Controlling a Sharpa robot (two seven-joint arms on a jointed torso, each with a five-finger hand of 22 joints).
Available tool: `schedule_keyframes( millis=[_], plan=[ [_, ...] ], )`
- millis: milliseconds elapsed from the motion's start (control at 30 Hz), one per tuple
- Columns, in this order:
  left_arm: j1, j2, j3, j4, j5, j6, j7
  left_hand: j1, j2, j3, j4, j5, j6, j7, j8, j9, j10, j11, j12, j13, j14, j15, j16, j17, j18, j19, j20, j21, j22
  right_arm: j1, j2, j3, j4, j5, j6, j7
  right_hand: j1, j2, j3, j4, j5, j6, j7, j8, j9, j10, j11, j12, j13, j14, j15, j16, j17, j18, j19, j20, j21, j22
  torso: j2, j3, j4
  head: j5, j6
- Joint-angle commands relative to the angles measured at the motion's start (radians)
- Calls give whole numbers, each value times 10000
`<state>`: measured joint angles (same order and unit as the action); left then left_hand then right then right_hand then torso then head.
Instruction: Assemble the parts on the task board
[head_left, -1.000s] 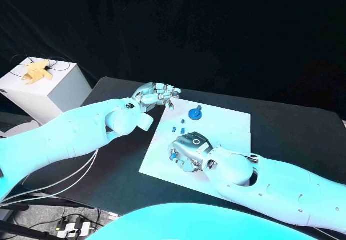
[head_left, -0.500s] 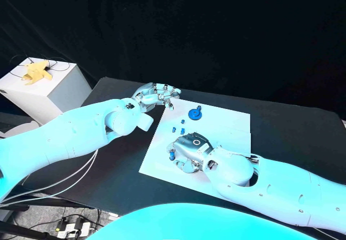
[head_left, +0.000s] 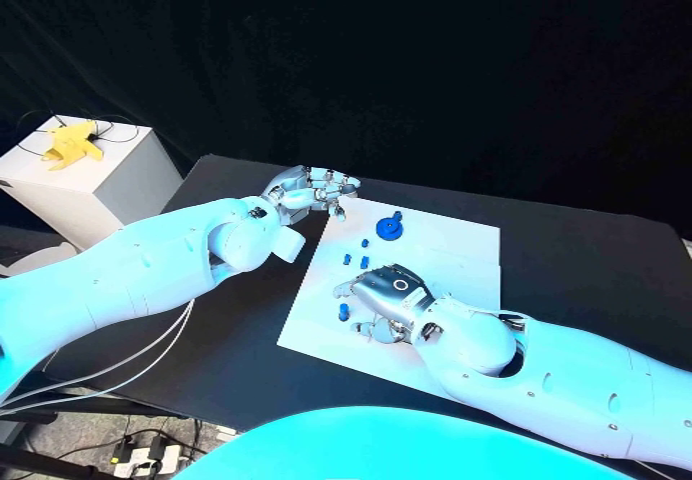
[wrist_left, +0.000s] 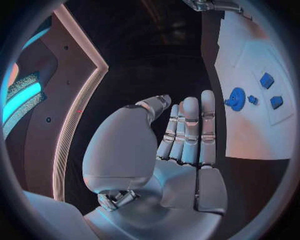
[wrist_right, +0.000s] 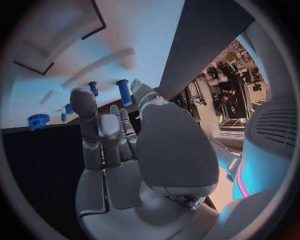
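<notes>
Head view: task board (head_left: 447, 240) is lying mid-table on the black table (head_left: 606, 260). Right hand (head_left: 387, 300) is hovering over the board's near-left area, palm down, fingers loosely spread and holding nothing as far as I can tell (fingertips partly hidden under the hand). A small blue peg (head_left: 343, 312) is sitting on the board just beside that hand's fingers, apart from them. Two small blue pieces (head_left: 358, 260) are lying just beyond the hand. The blue gear (head_left: 389, 228) is sitting farther up the board with a tiny blue bit (head_left: 397, 215) next to it.

Left hand (head_left: 312, 188) is hanging past the board's far-left corner, off the board, touching no part. In the left wrist view its fingers (wrist_left: 190, 127) are stretching straight and close together, nothing in them.

White box (head_left: 90, 180) with a yellow object (head_left: 69, 142) on top is standing at the table's left.
</notes>
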<state>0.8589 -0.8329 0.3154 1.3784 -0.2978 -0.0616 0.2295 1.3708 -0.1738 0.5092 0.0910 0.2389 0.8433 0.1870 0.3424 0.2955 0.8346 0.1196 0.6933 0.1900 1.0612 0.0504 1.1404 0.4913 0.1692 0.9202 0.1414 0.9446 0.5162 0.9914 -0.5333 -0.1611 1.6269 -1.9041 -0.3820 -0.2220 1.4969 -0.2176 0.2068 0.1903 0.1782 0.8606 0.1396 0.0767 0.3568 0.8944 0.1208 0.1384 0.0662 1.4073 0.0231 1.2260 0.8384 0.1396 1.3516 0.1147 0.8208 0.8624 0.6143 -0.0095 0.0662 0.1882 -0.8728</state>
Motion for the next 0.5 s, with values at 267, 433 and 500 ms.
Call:
schedule_keyframes(
  millis=[267, 433, 500],
  plan=[
    [5, 6, 5, 8, -17, 59, 36, 34, 72, -55, 23, -17, -75, 7, 37, -16, -68, 28, -40, -9, -51, -11, -36, -10, 155, 75, 29, -62, -8, 591, -1425, 256, 679, 3454, -948, 786, 233, 27, 807, 819, 467, 802, 266, 321, -84, 1783, -255, 962, 87, 352, -202, 382, 776, -103, 530, -178, 924, 913, -67, -20, -69, -397, 2],
    [2, 1, 0, -4, -12, 12, 89, 54, 88, -53, 31, -16, -93, 11, 42, -21, -74, 30, -37, -18, -53, -10, -35, -9, 155, 85, 28, -75, -19, 1163, -2378, 293, 1014, 5950, -309, 651, -991, 319, 1234, 956, 91, 1434, -22, 658, -29, 3939, -701, 1821, 808, 764, -518, 1311, 2526, -371, 1034, -426, 2497, 2390, -116, -34, -123, -750, 2],
    [1, -1, -2, -16, -10, -14, 117, 63, 97, -50, 30, -14, -94, 10, 44, -22, -63, 27, -30, -18, -52, -11, -34, -9, 156, 89, 28, -77, -22, 1319, -2787, 300, 1162, 6674, -117, 509, -1130, 159, 1220, 935, 128, 1547, -162, 796, 64, 4225, -848, 2545, 1645, 738, -663, 1305, 2449, -418, 1098, -569, 2727, 2623, -141, -27, -148, -863, 2]
  ],
)
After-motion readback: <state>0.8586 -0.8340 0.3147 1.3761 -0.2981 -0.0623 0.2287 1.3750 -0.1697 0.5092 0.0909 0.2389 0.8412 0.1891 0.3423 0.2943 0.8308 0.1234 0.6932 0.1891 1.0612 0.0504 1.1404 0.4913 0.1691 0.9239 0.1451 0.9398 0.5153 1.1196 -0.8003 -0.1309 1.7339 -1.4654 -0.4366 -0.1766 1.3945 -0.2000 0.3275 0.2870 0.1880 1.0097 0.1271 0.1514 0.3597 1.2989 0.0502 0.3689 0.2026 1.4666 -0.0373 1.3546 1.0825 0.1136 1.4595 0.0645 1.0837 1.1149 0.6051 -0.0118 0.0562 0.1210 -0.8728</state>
